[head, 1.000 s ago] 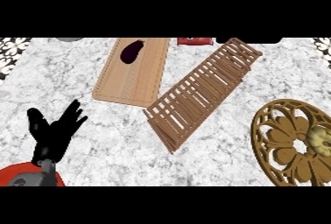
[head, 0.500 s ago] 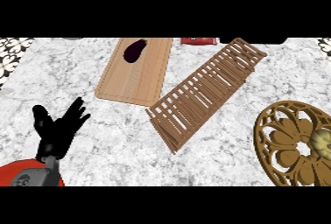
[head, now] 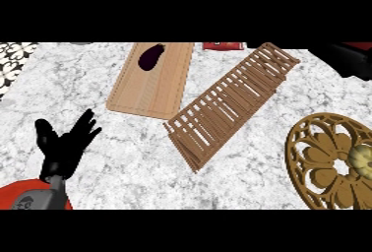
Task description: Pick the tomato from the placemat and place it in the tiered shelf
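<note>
My left hand (head: 64,150) shows at the lower left above the marble counter, open with its fingers spread upward and holding nothing. A slatted wooden shelf (head: 232,103) lies slantwise across the middle of the counter, well to the right of that hand. A small red thing (head: 222,46), cut off by the top edge, sits just beyond the shelf's far end; I cannot tell what it is. A round golden openwork placemat (head: 320,147) lies at the right edge with a pale yellowish tomato lying on it. My right hand shows at the top right corner.
A wooden cutting board (head: 149,81) with a dark purple eggplant (head: 151,55) on its far end lies left of the shelf. My right hand, a dark blocky shape (head: 349,61), sits at the top right corner. A red surface (head: 18,197) shows at the bottom left beside my forearm.
The board and shelf have slid slightly to the right in the view. My left hand has stayed open in almost the same place.
</note>
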You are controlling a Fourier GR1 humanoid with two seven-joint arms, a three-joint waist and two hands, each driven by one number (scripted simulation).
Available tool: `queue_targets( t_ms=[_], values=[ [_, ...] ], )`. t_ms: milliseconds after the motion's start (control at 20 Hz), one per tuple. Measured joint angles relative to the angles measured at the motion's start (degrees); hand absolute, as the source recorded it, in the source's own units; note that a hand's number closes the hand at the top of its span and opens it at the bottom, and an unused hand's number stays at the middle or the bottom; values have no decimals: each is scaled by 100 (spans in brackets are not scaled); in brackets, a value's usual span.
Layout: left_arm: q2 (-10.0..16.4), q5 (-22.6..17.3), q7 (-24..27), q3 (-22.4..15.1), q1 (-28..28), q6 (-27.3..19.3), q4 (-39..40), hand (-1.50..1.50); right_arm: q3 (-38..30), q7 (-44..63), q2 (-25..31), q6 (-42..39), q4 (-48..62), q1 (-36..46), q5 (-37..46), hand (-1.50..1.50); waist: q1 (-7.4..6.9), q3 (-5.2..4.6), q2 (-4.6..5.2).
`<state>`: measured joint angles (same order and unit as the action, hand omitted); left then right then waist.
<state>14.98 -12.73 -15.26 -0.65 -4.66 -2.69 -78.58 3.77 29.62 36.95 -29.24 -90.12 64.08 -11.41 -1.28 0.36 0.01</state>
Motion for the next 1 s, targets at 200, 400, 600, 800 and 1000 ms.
queue_targets(
  t_ms=[200,400,600,800,1000],
  values=[
    [-53,50,-51,31,-23,-59,9,0,189,-455,-334,100,526,174,627,150,5,2,-1],
    [-32,36,-35,62,79,28,-126,0,291,-874,-615,214,1046,308,1128,150,12,-5,-2],
    [-78,114,-82,56,100,-16,-153,0,387,-1114,-931,383,1316,399,1510,150,34,-2,-9],
    [-85,146,-128,95,60,8,-102,0,313,-1651,-1081,421,1791,457,1746,150,36,4,-6],
    [-133,204,-55,119,57,12,-43,0,248,-1991,-1221,401,2143,610,1912,150,44,9,-11]
  ],
)
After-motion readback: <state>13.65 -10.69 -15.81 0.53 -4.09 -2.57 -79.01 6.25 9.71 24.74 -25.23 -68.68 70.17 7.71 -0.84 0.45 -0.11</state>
